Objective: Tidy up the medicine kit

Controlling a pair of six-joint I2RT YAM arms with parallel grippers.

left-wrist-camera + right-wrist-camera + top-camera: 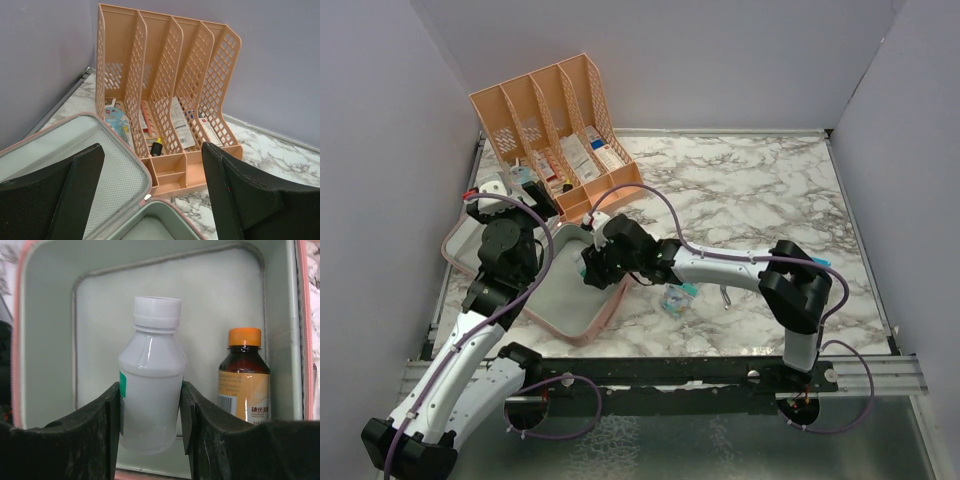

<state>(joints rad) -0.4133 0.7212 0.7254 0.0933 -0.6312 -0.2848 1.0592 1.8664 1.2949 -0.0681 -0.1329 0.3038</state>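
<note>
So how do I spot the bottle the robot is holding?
Find the open pink medicine kit at the left of the marble table. Over its pale lining, the right gripper is closed on a white bottle. It is all white with a white cap and a green patch on its label, unlike the brown bottle with the orange cap beside it.

Right side of marble table [770, 190] mostly open, with a blue packet there, and a small packet [675, 300] and a metal tool near the medicine kit [565, 300]. Behind it, peach organizer [555, 120] blocks. Inside, white bottle [150, 390] and brown bottle [244, 385] stand close — bare lining beside the white.
</note>
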